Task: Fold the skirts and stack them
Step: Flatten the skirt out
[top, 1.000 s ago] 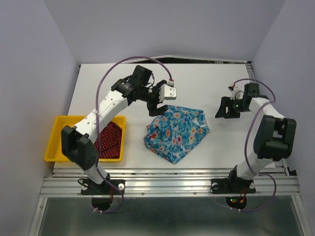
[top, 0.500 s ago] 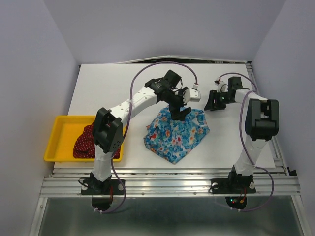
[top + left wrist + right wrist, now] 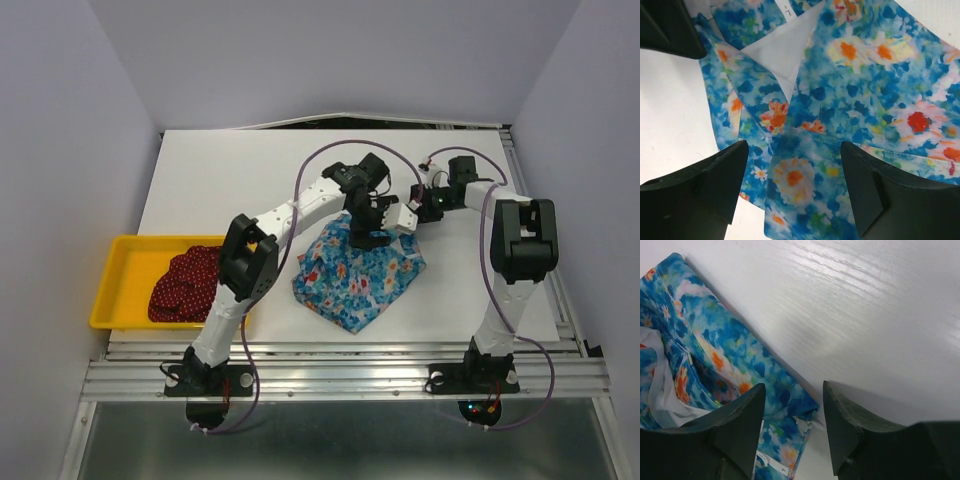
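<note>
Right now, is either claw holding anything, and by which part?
Nothing is held: the left gripper and right gripper are both open above the blue skirt's far edge.

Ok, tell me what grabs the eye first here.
The bright blue flowered skirt lies rumpled mid-table, with the left gripper open just above its far edge and the right gripper open at its far right corner. At the left, the dark red skirt sits bunched in a yellow tray.

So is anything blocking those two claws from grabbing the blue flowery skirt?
Nothing visible. The left gripper hangs open directly over the blue skirt; the right gripper is open at the skirt's edge, over the white table.
</note>
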Robot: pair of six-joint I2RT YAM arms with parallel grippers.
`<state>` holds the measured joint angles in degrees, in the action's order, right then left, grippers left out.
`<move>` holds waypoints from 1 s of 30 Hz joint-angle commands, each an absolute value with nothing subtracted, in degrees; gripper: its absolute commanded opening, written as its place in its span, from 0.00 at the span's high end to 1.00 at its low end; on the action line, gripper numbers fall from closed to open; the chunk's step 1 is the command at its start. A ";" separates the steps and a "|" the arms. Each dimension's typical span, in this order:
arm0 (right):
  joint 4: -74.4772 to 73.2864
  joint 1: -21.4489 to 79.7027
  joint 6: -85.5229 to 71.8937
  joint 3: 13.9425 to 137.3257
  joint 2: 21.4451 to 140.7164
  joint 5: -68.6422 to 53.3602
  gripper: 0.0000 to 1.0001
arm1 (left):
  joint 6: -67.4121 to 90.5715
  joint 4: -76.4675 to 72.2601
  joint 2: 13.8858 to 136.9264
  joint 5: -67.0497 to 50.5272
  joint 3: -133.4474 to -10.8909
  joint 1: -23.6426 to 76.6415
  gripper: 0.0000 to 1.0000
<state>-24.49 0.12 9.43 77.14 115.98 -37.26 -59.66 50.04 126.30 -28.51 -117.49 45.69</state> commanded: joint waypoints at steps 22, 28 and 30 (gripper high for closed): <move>-27.16 -1.92 3.70 74.79 111.80 -34.63 0.99 | -64.78 64.25 114.29 -24.79 -122.79 50.62 1.00; -26.81 -7.90 -5.09 82.34 107.93 -33.93 0.99 | -64.60 64.25 103.65 -24.78 -119.19 50.98 1.00; -26.37 -9.93 -7.11 85.51 107.41 -34.02 0.99 | -65.30 64.16 101.79 -25.13 -118.04 51.15 1.00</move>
<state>-28.10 -6.28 -1.61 78.43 112.12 -35.70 -65.08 62.41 107.79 -24.27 -120.07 50.46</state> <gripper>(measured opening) 0.037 0.037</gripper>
